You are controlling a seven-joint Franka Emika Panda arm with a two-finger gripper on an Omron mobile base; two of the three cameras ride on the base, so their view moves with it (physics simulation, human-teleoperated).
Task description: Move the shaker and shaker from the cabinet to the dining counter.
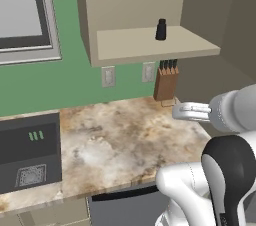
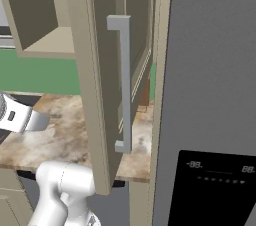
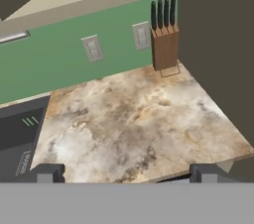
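Small black bottle-shaped shaker stands upright on the plain beige shelf of the open beige wall cabinet, near its right end; only one shaker visible. Two-finger gripper hangs low over the marbled stone worktop, fingers wide apart, holding nothing, likely readied for a reach upward. Wooden knife block sits below the shelf against the wall.
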